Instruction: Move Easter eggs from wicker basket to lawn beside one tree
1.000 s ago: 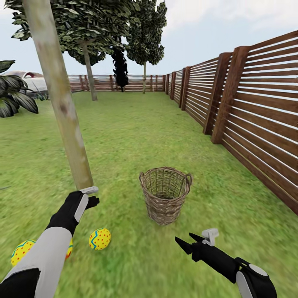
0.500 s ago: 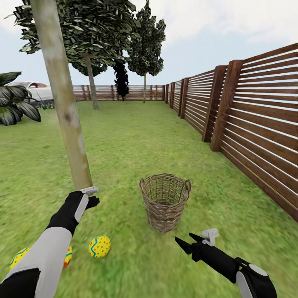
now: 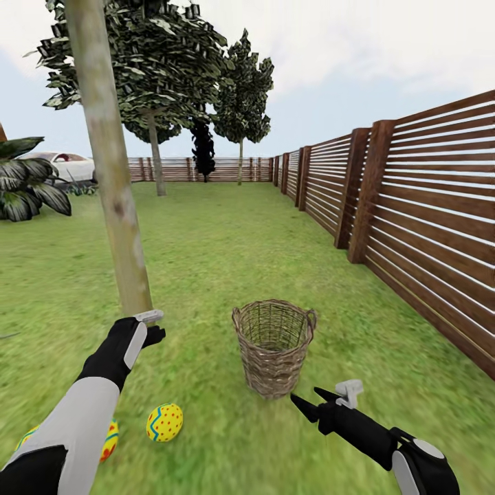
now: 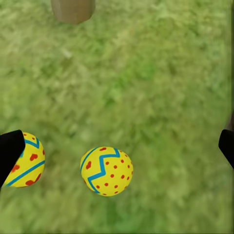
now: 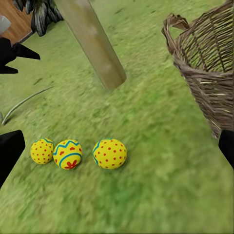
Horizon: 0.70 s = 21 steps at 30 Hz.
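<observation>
Three eggs on the grass by the trunk, basket apparently empty

The three Easter eggs (image 5: pixel 73 152) lie in a short row on the lawn (image 3: pixel 220 247), near the foot of the tree (image 3: pixel 113 185), at about 7 o'clock from its base in the head view; the wicker basket (image 3: pixel 275 344) stands apart at the trunk's 3 o'clock, and no egg shows through its weave, so I judge the placing not yet done. The nearest egg (image 3: pixel 165 422) sits at roughly 5 o'clock from the left tool (image 3: pixel 152 326), which hovers just before the trunk; in its wrist view its two fingertips stand wide apart with nothing between them. The right tool (image 3: pixel 309 402) is spread and empty too, just beside the basket at its 5 o'clock. The left arm is the nearer one to the eggs.
</observation>
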Available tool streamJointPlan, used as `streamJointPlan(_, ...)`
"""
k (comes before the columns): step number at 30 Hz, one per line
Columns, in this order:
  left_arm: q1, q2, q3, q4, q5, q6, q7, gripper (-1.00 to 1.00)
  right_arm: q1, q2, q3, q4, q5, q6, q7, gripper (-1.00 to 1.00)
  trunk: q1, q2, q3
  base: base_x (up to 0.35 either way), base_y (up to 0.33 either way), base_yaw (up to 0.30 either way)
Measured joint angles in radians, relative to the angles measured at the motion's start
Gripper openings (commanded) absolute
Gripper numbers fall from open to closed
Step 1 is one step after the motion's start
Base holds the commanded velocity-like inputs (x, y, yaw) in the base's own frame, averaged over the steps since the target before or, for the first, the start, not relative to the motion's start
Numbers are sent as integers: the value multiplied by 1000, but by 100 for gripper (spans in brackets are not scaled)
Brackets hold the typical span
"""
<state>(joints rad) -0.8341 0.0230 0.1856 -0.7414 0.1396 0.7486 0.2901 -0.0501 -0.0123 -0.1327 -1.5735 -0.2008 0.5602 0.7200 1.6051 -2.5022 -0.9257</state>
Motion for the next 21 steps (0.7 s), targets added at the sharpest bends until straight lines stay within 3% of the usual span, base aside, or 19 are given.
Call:
streamJointPlan(11, 0, 0, 0, 1, -1, 0, 0, 100, 0, 0, 4, 0, 0, 0, 0, 100, -5, 3, 43, 0, 0, 0)
streamJointPlan(21, 0, 0, 0, 1, -1, 0, 0, 100, 0, 0, 6, 1, 0, 0, -1, 100, -43, 72, 74, 0, 0, 0)
